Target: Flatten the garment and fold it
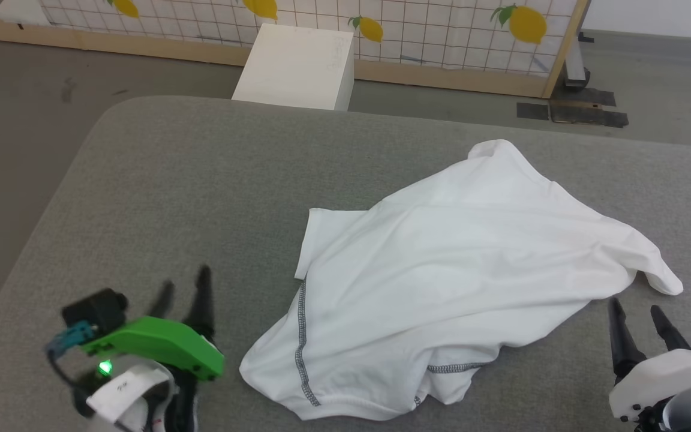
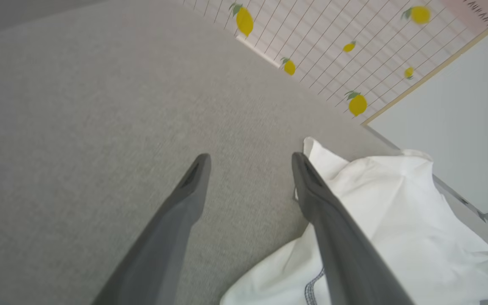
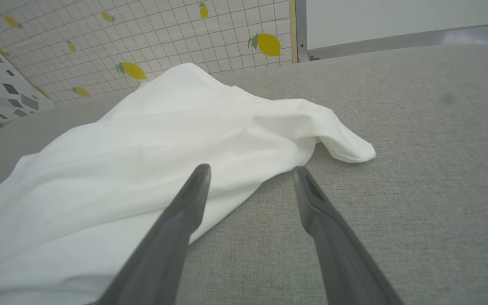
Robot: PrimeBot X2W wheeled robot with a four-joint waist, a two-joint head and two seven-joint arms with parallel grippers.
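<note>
Two hands flank the garment (image 1: 441, 264), a white T-shirt lying rumpled and only partly spread on the grey fabric-covered desk (image 1: 201, 180). The left hand (image 1: 185, 282) hovers near its dark-stitched side seam, fingers spread and empty. The right hand (image 1: 634, 306) sits just beside the shirt's right edge, likewise spread and empty.

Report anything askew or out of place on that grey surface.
The white T-shirt lies crumpled and diagonal on the grey padded surface, not flat: the stitched hem near the robot doubles over itself, and long creases ridge the body. Nothing looks spilled or torn.
</note>
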